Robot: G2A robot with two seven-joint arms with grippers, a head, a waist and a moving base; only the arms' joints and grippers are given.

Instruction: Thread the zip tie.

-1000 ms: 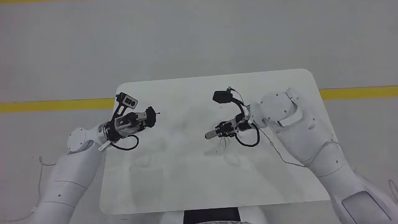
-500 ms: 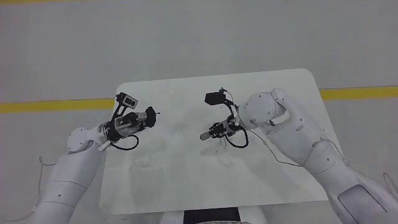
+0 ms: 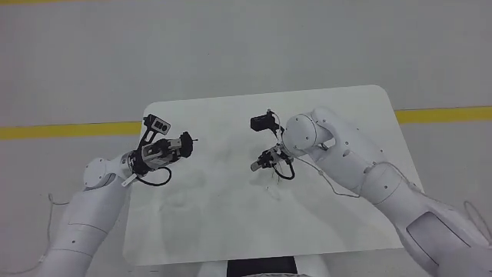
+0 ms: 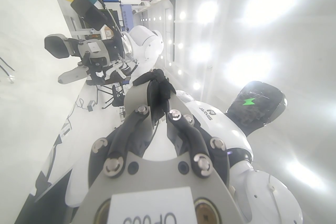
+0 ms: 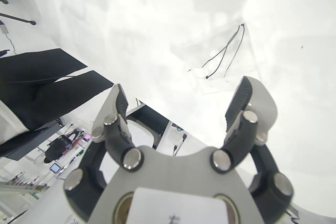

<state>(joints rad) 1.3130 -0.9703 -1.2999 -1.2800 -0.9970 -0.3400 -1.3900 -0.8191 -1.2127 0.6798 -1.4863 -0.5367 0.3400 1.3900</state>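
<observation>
Zip ties (image 5: 226,46) on or in a clear bag (image 5: 236,83) near the desk's (image 3: 346,223) middle.
They lie flat just past the right gripper (image 5: 181,101), whose fingers stand wide apart, touching nothing. The left gripper (image 4: 157,86), near the desk's left edge, is pinched on a small black piece (image 4: 157,101), too unclear to name.

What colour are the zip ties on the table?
The zip ties are black, clearest in the right wrist view.
</observation>
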